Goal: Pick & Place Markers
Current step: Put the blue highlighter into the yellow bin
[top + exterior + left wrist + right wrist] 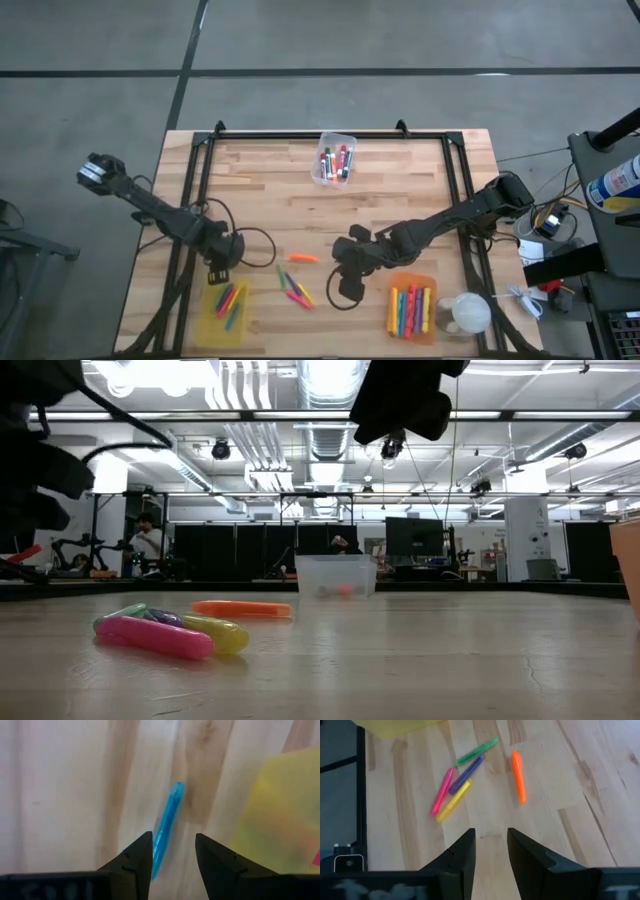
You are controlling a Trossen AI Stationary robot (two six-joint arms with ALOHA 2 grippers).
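Wooden table [270, 190] seen from above, both arms low over its near half. Left gripper [222, 270] sits at about 8 o'clock from table centre, just above the yellow bin [226, 312]. In the left wrist view its fingers [135, 862] stand apart with a blue marker [165, 832] lying on the wood between them; contact not clear, it looks like it rests on the table rather than being pinched. The yellow bin's edge [280, 815] shows just beside it.

Right gripper [345, 275] is at about 6 o'clock from centre, left of the orange bin [412, 310]. Right wrist view: fingers [462, 855] apart with a narrow gap, nothing between them, bare wood below.

Loose markers: a single orange marker [303, 258] lies between the two grippers; a small cluster of pink, yellow, green and purple markers [298, 292] lies near it toward 6 o'clock. In the right wrist view the cluster [455, 787] is fanned, sticks touching, orange one [518, 776] apart from them. Low view shows the same group [165, 632] with the orange one [242, 608] behind.

More markers lie in the yellow bin [230, 300], a row in the orange bin [410, 308], and several in the clear bin [334, 160] at 12 o'clock near the far edge. A white round object [470, 312] sits right of the orange bin; can't tell what it is.
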